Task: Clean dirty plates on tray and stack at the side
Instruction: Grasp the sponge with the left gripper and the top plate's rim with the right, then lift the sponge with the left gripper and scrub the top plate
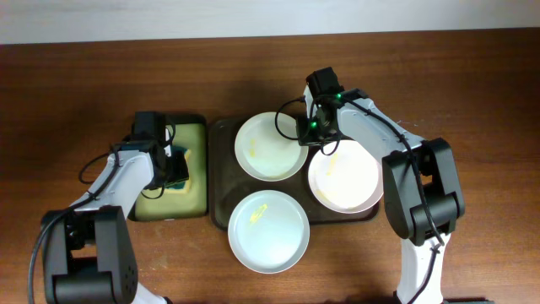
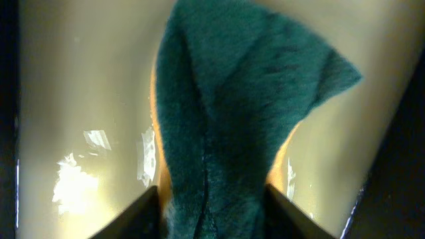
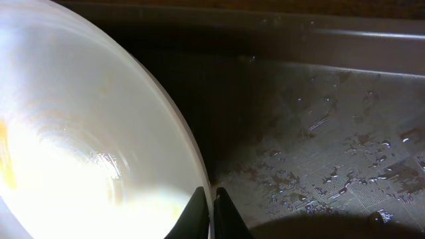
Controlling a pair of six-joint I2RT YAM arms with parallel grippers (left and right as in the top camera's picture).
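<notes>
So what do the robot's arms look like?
The left arm and right arm have white shells, chunky black joints and black looping cables. A green light glows on the right wrist. The left end effector and right end effector have dark fingers.

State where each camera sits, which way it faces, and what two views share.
Overhead: fixed above the table, facing down on the large dark brown rectangular tray, round cream-white plate, pinkish-white plate, pale blue-grey plate, left arm, right arm.
Left wrist: on its arm, facing past the left gripper, closing on a dark green sponge over the small black tray's yellow-green inside.
Right wrist: on its arm, facing the wet tray past the right gripper, pinching a smeared white plate's rim.
Shared by overhead and left wrist: the sponge.
</notes>
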